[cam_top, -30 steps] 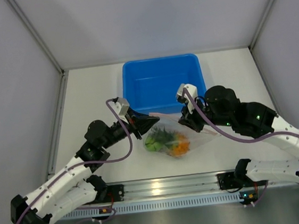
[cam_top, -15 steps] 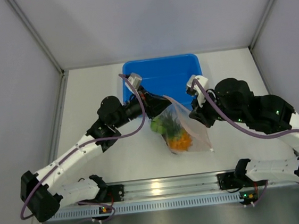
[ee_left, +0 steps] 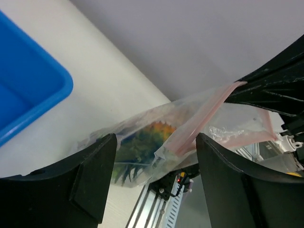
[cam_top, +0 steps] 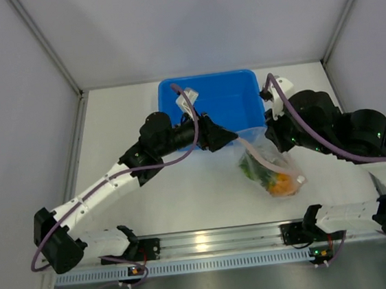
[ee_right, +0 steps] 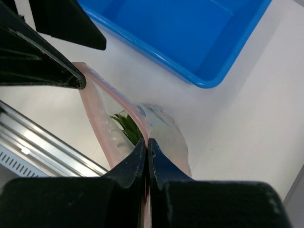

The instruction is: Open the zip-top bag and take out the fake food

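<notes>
The zip-top bag (cam_top: 270, 167) hangs from my right gripper (cam_top: 274, 140), which is shut on one lip of its pink zip strip (ee_right: 142, 124). The bag's mouth gapes open. Inside lies the fake food: an orange piece (cam_top: 281, 184) and green leaves (cam_top: 254, 170), with a spiky green crown (ee_right: 125, 125) showing in the right wrist view. My left gripper (cam_top: 229, 138) is just left of the bag's top, open, holding nothing. In the left wrist view the bag (ee_left: 156, 137) hangs beyond the spread fingers (ee_left: 97, 166), its other zip lip (ee_left: 204, 123) free.
The blue tub (cam_top: 174, 95) stands at the back behind both grippers, its rim (ee_left: 52, 102) close to my left gripper and its corner (ee_right: 204, 80) near the right. Grey walls close in the table on three sides. A metal rail (cam_top: 217, 240) runs along the near edge.
My left gripper has opened and let go of the bag's zip edge. Both arms moved right and toward the tub, and the bag swung right, now hanging from the right gripper alone.
</notes>
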Robot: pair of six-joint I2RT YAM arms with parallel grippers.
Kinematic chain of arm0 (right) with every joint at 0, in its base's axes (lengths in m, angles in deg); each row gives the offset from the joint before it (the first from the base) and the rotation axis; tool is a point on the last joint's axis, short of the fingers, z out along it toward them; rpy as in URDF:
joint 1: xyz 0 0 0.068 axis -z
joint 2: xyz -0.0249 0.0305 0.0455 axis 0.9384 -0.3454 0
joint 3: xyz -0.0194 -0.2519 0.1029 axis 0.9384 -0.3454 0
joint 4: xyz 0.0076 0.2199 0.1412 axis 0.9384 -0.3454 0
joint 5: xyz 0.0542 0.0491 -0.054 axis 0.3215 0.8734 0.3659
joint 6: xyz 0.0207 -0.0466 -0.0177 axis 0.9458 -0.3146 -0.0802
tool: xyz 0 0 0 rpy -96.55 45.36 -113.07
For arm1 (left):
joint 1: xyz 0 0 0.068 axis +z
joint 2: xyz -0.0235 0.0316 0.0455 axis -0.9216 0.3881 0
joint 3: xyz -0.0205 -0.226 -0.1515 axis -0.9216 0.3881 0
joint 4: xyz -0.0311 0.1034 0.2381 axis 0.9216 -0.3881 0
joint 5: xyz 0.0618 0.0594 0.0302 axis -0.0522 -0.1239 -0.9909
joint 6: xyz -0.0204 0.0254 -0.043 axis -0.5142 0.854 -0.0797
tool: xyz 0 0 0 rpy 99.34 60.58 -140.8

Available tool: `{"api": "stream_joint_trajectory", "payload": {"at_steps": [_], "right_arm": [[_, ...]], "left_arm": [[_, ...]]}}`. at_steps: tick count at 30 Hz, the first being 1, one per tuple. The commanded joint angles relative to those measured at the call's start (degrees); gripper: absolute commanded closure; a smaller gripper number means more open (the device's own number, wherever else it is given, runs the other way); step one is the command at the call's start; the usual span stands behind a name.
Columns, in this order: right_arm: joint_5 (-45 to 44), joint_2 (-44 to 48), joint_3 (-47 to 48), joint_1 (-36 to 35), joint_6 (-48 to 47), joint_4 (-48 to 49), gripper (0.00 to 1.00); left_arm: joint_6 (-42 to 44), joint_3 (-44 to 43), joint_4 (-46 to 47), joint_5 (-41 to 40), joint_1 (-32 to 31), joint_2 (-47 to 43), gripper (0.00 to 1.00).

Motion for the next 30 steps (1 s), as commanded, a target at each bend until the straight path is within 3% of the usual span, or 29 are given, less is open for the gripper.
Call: {"api": "stream_joint_trajectory", "payload": {"at_steps": [1,3,6,9,25,29,30], "right_arm": [[-5.38,-2.14,1.22,-0.81,4.76,1.19,1.00],[-9.33,-3.20,0.24,-0.81,6.08,1.98,1.00],[-13.99,-4.43,-2.39,-0.81,10.11,4.96,1.00],[-17.08,-5.05,-4.67,-0.81,12.67,9.09,1.00],[-16.74,-5.06,-14.61,-6.88,16.37,25.53,1.00],[-16.03,-3.38,-18.21,-7.76,16.46,29.32,1.00],[-16.20,-3.21,-19.18,-7.76,16.28,29.67,1.00]], "left_arm": [[4.80,-5.93,-18.27,-14.17,-6.47,-2.73,0.27],[4.47,-7.42,-23.68,-28.63,-10.54,-3.08,0.28],[0.43,-7.60,-29.93,-41.32,-17.56,-3.00,0.32],[-2.30,-7.34,-32.40,-46.02,-21.27,-2.12,0.32],[-13.19,-7.78,-33.28,-52.28,-22.34,4.47,0.28],[-15.04,-6.29,-30.38,-52.37,-22.33,5.26,0.38],[-14.61,-6.37,-30.38,-52.45,-22.34,5.53,0.47]]}}
